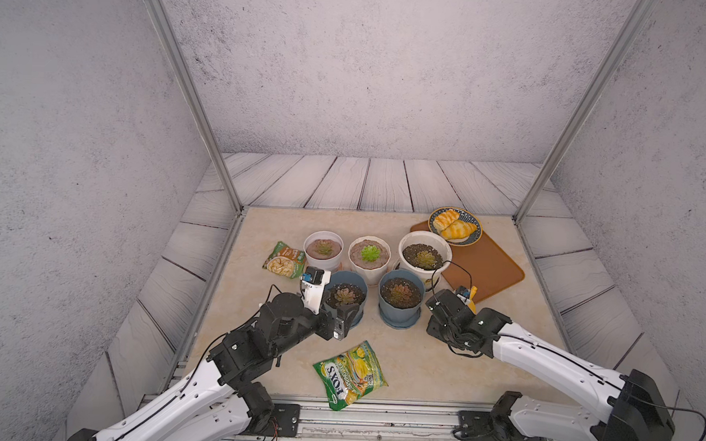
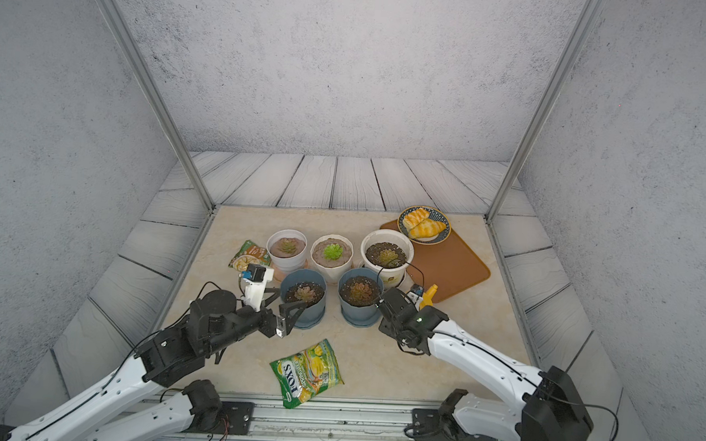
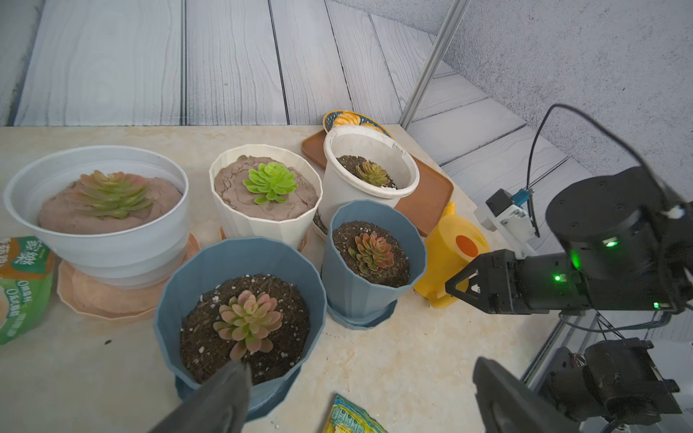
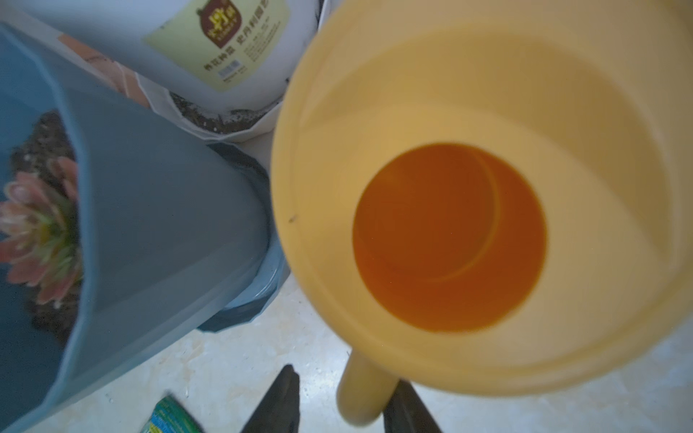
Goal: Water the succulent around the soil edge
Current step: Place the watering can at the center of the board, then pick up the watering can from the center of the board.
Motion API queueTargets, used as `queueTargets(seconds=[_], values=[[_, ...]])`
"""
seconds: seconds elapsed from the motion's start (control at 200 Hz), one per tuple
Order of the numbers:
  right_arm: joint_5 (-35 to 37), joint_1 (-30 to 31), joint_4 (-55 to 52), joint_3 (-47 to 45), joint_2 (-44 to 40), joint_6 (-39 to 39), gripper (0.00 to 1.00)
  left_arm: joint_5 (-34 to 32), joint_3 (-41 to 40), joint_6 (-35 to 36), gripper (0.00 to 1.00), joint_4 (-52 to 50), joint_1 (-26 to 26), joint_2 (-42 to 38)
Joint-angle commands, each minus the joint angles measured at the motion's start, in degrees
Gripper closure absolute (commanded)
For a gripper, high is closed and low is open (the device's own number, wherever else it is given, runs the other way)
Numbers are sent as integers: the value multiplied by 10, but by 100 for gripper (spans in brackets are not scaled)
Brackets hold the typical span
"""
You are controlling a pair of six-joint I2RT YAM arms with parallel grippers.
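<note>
Several potted succulents stand mid-table: two blue pots in front (image 1: 344, 297) (image 1: 401, 293) and three white pots behind (image 1: 323, 249) (image 1: 369, 253) (image 1: 424, 257). A yellow watering can (image 3: 450, 247) (image 4: 487, 187) stands upright on the table beside the right blue pot (image 3: 375, 258). My right gripper (image 4: 347, 376) is open around the can's handle (image 4: 365, 393), with a gap on one side. My left gripper (image 3: 362, 365) (image 2: 284, 300) is wide open and holds nothing. It sits at the front of the left blue pot (image 3: 240, 326).
A green-yellow snack bag (image 1: 350, 375) lies near the front edge, another bag (image 1: 285, 259) left of the pots. An orange mat (image 1: 484, 268) with a plate of pastries (image 1: 455, 226) sits at the back right. Metal frame posts (image 1: 536, 205) stand at the table's corners.
</note>
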Motion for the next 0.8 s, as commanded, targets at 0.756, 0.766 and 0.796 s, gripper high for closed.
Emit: queueTargets(seconds=[0.756,0.766,0.796], values=[[448,-1,6,-143,-564,-333,1,-30,79,46,14,310,-211,433],[447,-1,10,-148,-573,-336,1,-30,83,46,15,311,-213,438],[440,-1,22,-167,-598,-346,1,-30,93,49,15,313,-218,459]])
